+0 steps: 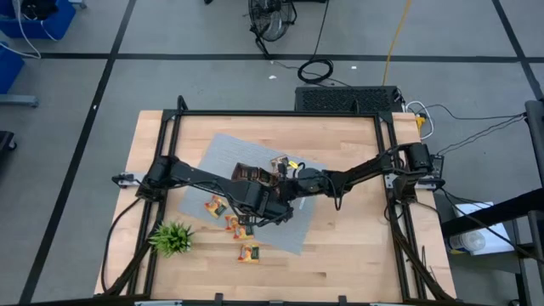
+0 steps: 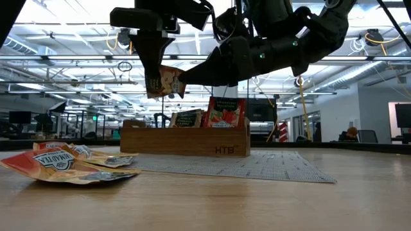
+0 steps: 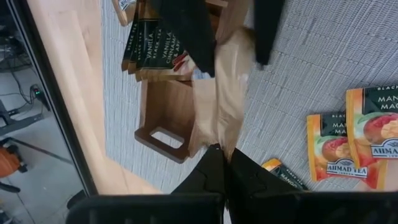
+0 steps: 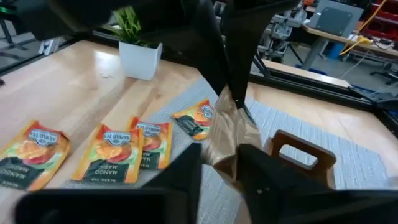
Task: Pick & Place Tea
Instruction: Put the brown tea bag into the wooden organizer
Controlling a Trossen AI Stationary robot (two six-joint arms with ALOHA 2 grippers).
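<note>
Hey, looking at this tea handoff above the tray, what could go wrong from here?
1. Both pincers meet on one tea sachet in mid-air: the left pincer is shut on one edge, the right pincer closes on the other. If both pull, it may tear or slip.
2. It hangs above the wooden tray; dropped, it could land on the grey mat instead.
3. The arms cross closely and might bump.
</note>
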